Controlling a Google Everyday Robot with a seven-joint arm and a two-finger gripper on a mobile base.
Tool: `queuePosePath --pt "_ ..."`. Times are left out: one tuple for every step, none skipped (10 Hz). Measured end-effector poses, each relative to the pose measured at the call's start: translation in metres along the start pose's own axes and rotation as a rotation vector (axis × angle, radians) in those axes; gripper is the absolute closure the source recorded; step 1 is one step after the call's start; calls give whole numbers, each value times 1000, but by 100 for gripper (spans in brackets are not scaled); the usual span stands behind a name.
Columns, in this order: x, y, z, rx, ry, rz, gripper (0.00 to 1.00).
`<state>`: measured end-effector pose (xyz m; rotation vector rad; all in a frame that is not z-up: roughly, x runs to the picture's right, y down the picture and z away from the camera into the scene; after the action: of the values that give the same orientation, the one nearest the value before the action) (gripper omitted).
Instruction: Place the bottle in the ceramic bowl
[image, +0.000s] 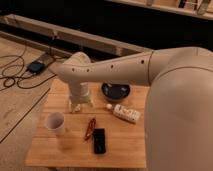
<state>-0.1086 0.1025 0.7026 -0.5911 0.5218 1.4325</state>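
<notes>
The bottle (126, 113), small, white and oblong with dark marks, lies on its side on the wooden table (125, 147), right of centre. The ceramic bowl (116, 91), dark and round, sits just behind it toward the table's back edge, partly covered by my arm. My gripper (80, 105) points down at the table's left back part, left of the bowl and well left of the bottle. It touches neither of them.
A white mug (55, 122) stands at the front left. A tiny white ball (109, 106) lies between gripper and bottle. A red and dark slim object (90, 128) and a black flat device (99, 141) lie at the front. My large arm (175, 100) covers the right side.
</notes>
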Motion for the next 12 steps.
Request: queuePosePath --pt "0 0 0 0 0 0 35" --pt "0 0 0 0 0 0 35" --pt "0 0 0 0 0 0 35" --pt "0 0 0 0 0 0 35" --pt "0 0 0 0 0 0 35" --pt "0 0 0 0 0 0 35" --pt "0 0 0 1 1 -1 35" --pt "1 -1 1 7 2 -14 35" --pt "2 -5 3 24 2 -52 35" --pt "2 -15 6 50 -2 -103 35" --pt "2 -23 8 65 -6 -130 35" --pt "0 -40 13 90 -14 -173 35"
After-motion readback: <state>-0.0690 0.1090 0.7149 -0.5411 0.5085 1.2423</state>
